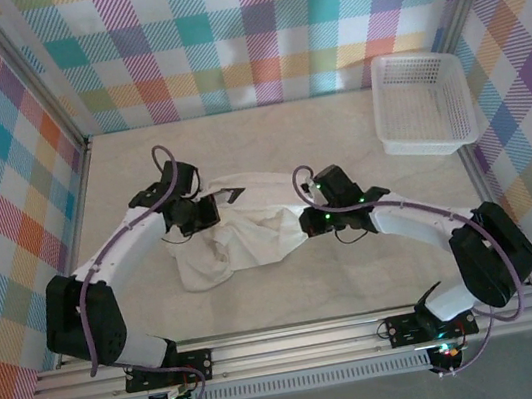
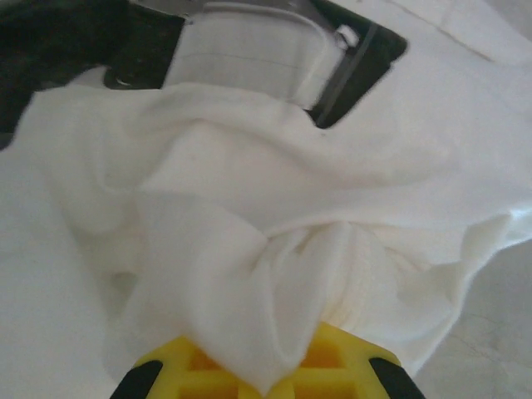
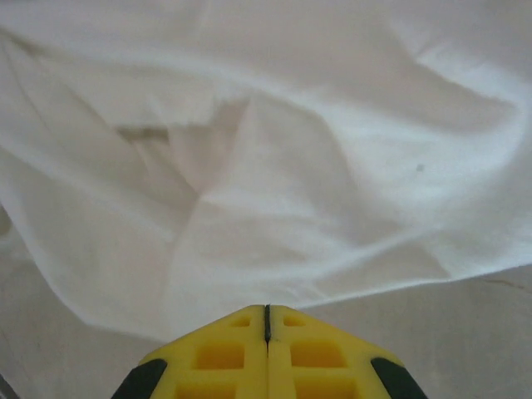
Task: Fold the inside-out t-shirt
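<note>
- While my left gripper [image 2: 266, 378] is raised above the table, its yellow fingers are clamped on a bunched twist of the t-shirt [image 1: 241, 234]. The fabric squeezes out between the tips and fans away ahead of them.
- My right gripper [image 3: 266, 320] has its fingers pressed flat together, with the tips right at the shirt's edge. I cannot tell whether any hem is caught between them, and my guess is that this is not a sound hold.
- Seen from overhead, the shirt lies crumpled on the middle of the table [image 1: 268, 148], directly between my two grippers. The left one is on its far-left part and the right one is at its right border.
- The heap's long axis runs roughly left to right, from one gripper to the other. A loose lobe sags toward the near left.
- What matters for the next move is that the cloth lies to the right of the left jaws and to the left of the right jaws. Drawing the two apart along that left-right line should stretch the shirt open.
- Both arms are at the cloth, but the left has the sure grip, so I would let it lead and check the right hold before pulling.
- A white mesh basket [image 1: 423, 104] stands in the far right corner, well apart from the shirt.
- I judge the folding not yet begun, since the shirt is bunched, not flat.
</note>
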